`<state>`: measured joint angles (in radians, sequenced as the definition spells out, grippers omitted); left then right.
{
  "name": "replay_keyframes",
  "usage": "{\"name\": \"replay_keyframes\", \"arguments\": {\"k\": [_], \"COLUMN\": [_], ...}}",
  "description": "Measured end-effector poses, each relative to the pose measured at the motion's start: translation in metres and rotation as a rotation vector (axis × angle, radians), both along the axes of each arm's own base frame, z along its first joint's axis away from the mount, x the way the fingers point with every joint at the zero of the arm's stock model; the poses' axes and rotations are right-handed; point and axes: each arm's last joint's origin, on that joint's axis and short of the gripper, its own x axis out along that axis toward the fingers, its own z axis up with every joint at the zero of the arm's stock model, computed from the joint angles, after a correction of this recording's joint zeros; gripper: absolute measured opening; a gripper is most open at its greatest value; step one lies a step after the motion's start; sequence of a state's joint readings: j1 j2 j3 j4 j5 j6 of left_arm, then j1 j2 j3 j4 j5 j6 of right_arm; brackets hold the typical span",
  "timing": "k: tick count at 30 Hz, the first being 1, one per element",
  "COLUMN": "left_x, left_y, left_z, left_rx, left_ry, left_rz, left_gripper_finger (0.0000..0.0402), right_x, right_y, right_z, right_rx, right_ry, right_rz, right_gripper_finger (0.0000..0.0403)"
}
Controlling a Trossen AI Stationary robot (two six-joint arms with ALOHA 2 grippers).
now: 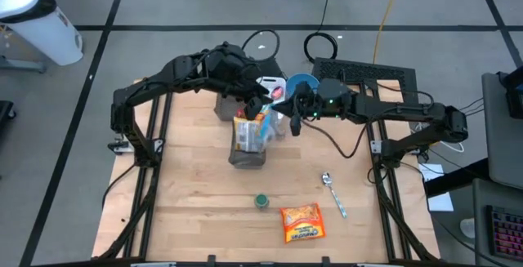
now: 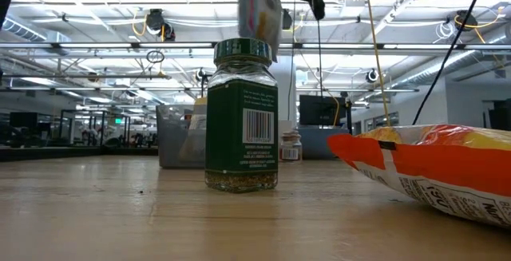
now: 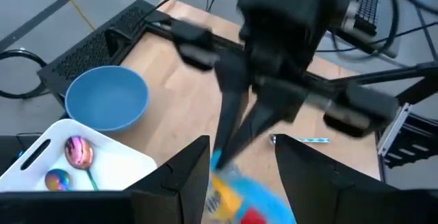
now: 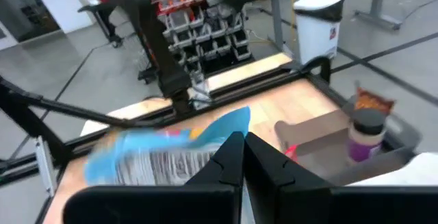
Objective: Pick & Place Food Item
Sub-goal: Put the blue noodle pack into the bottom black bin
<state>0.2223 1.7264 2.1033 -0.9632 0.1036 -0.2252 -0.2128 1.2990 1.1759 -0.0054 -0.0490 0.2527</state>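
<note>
Nearest the low camera, a green-capped glass spice jar [image 2: 242, 117] stands upright at frame centre, with an orange crinkled snack bag [image 2: 431, 169] lying at lower right.

Seen from above, both arms meet over the upper middle of the wooden table [image 1: 188, 210]. The task's thing, a blue-and-yellow plastic food packet [image 1: 263, 120], hangs between them, just above a grey open-topped bin [image 1: 245, 157]. The right gripper [image 4: 241, 157] has its fingers pressed together on the packet's edge, pinching it. The left gripper [image 3: 236, 172] stands with fingers apart on either side of the packet's top; whether they touch it cannot be told.

My judgement: the risk is a slip. The thin film is held only by a narrow edge pinch, so a tug from the left fingers or a swing could pull it free, dropping it beside the bin. A blue bowl [image 1: 301, 83] and white cutlery tray [image 1: 270, 85] sit just behind.
</note>
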Motion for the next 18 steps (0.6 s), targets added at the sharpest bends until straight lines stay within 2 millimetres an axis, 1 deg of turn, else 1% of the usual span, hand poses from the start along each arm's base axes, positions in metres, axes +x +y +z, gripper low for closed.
{"name": "replay_keyframes", "arguments": {"k": [6,10,13,16,18], "left_x": [0.001,0.005,0.011,0.019,0.019], "left_y": [0.001,-0.004,-0.01,-0.017,-0.022], "left_z": [0.002,0.006,0.001,-0.009,-0.012], "left_rx": [0.011,0.043,0.107,0.22,0.298], "left_ry": [-0.022,-0.062,-0.037,0.029,0.081], "left_rz": [-0.001,0.014,0.035,0.024,0.017], "left_gripper_finger": [0.0175,0.0175,0.0175,0.0175,0.0175], "right_x": [-0.016,-0.018,-0.018,-0.017,-0.017], "right_y": [-0.013,-0.019,-0.02,-0.02,-0.02], "right_z": [0.011,0.011,0.011,0.011,0.011], "right_rx": [-0.006,0.011,0.011,0.007,0.008], "right_ry": [-0.023,-0.032,-0.03,-0.036,-0.032], "right_rz": [-0.06,-0.092,-0.09,-0.085,-0.082], "right_gripper_finger": [0.0,0.0,0.0,0.0,0.0]}}
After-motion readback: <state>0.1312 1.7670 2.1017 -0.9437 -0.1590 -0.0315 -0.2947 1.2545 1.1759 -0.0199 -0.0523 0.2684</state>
